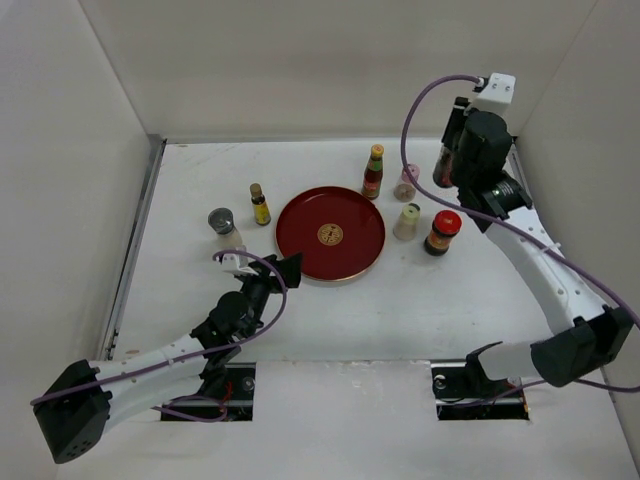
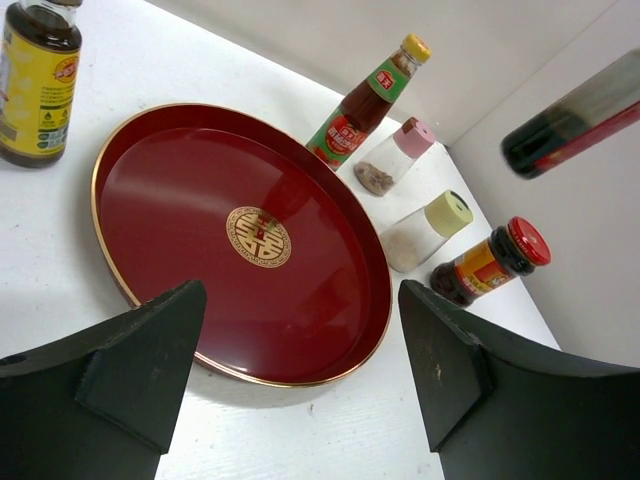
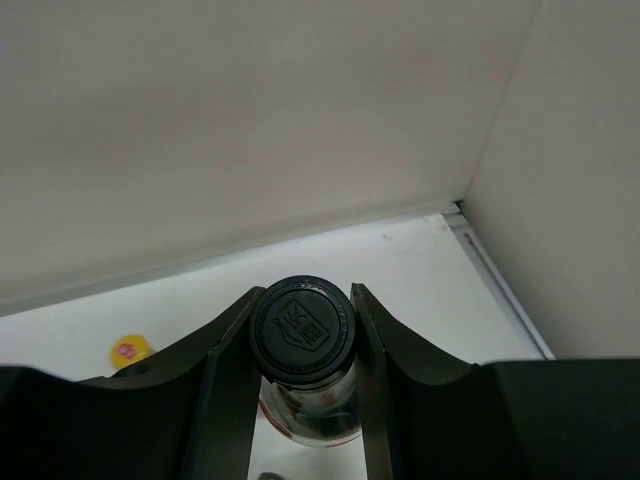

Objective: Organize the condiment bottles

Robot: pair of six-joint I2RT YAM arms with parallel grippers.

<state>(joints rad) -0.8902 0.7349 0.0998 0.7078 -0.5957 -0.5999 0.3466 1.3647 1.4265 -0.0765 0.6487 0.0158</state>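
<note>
Right gripper (image 3: 305,298) clamped at the cap of tall black-capped bottle (image 2: 575,115), upper right. Looks rigid, slick and liquid-heavy, so a lower hold seems steadier. Left gripper (image 2: 300,300) jaws apart, empty.

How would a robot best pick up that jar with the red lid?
The jar stands upright, so come down from above and grip its round body just under the lid. A shaker stands close on its left, so closing across its near and far sides probably fits best.
</note>
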